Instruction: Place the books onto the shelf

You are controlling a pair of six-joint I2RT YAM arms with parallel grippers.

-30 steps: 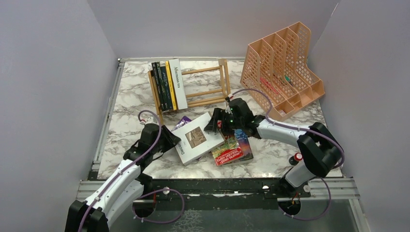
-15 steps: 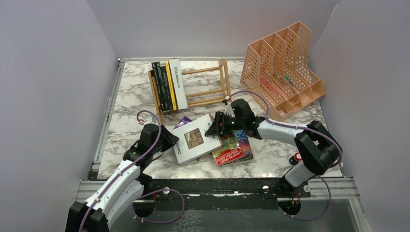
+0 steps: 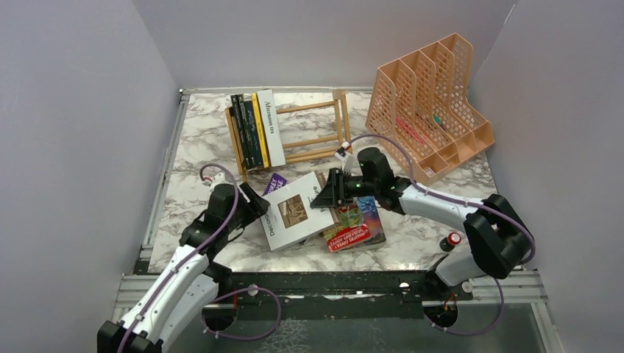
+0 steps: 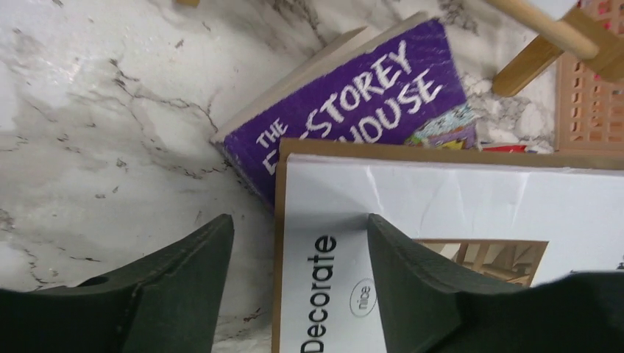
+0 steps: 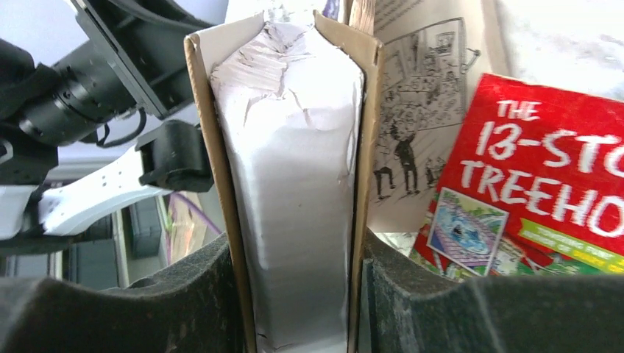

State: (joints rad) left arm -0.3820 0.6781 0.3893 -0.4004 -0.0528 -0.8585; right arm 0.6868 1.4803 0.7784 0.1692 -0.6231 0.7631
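Nearest, the left gripper (image 4: pixel 298 224) has its dark, rounded fingers (image 4: pixel 173 283) spread apart. One hangs over the marble-patterned table (image 3: pixel 199 154) and the other over the cover of the white "Decorate" book (image 3: pixel 294 212), pinching nothing. This thick hardback has brown board edges and lies in the middle of the table. Its cover's lettered top edge faces the left arm and runs roughly near to far, and its bottom edge is turned toward the right gripper (image 5: pixel 298 254). Those jaws are pressed against both boards and clamp the white page block between them. Just beside it lies a glossy red paperback (image 5: pixel 544 184), flat on other illustrated books. A purple paperback (image 4: pixel 353 95) sticks out from under the white book's far corner. Farther back is the light-wood dowel shelf (image 3: pixel 316 132), with dark, yellow and white spines (image 3: pixel 257 129) leaning at its left end. A peach mesh file organiser (image 3: pixel 430 103) stands at the far right.
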